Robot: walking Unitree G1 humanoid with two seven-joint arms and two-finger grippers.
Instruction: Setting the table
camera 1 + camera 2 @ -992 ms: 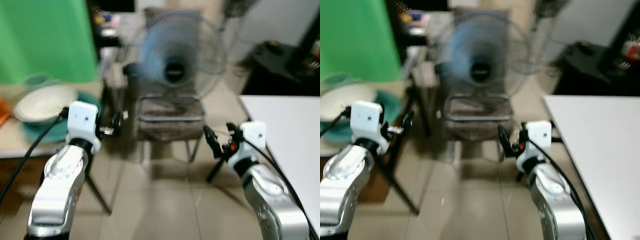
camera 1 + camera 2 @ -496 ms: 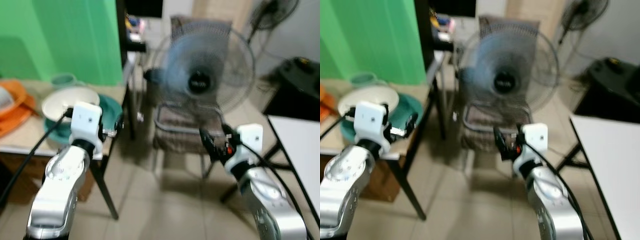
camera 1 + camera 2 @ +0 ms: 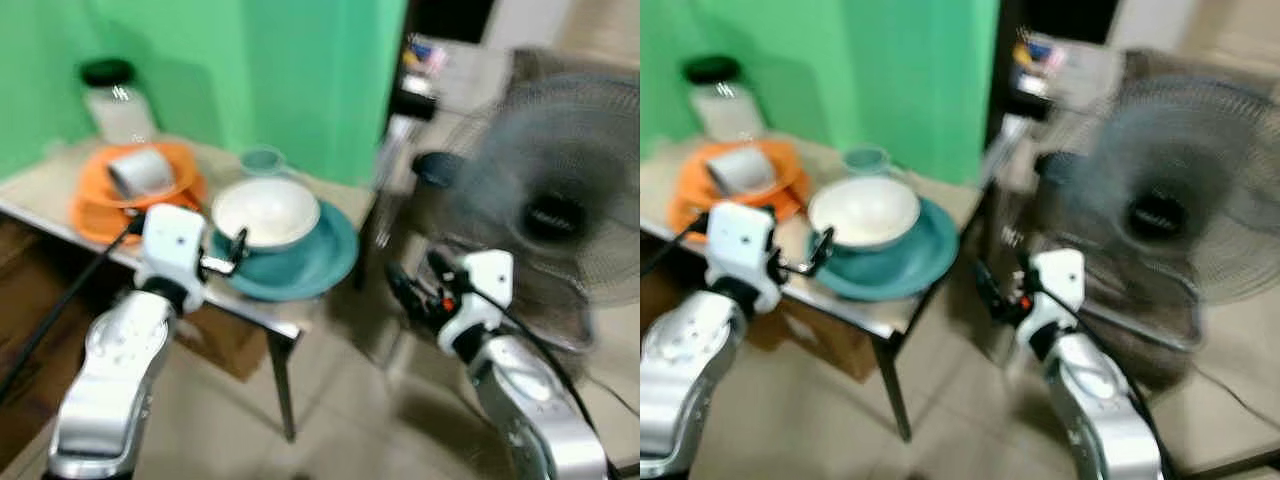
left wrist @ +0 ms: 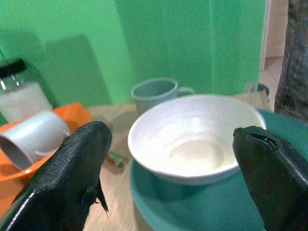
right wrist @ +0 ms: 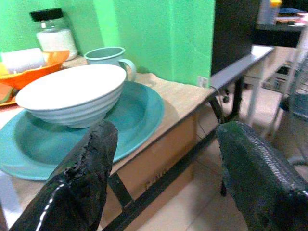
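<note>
A white bowl (image 3: pixel 266 210) sits on a teal plate (image 3: pixel 318 265) on a low wooden table (image 3: pixel 45 185) in front of a green wall. Behind the bowl stands a teal mug (image 4: pixel 156 91). To their left, an orange plate (image 3: pixel 100 205) carries a white cup (image 3: pixel 140 172) lying on its side, with a black-lidded jar (image 3: pixel 112 100) beyond it. My left gripper (image 3: pixel 232 256) is open at the table's near edge, its fingers (image 4: pixel 82 163) spread wide before the bowl. My right gripper (image 3: pixel 405 285) is open beside the table's right end, off the table, and faces the plate (image 5: pixel 139 115).
A standing fan (image 3: pixel 555 215) is close on my right, behind the right arm. A black shelf unit (image 3: pixel 425 75) with small items stands beyond the table's right end. A cardboard box (image 3: pixel 215 340) sits under the table. Tiled floor (image 3: pixel 340 430) lies below my arms.
The camera has swung left: the table with the dishes now sits in front of my left arm and the fan has slid right. Both arms have moved too, grippers still open.
</note>
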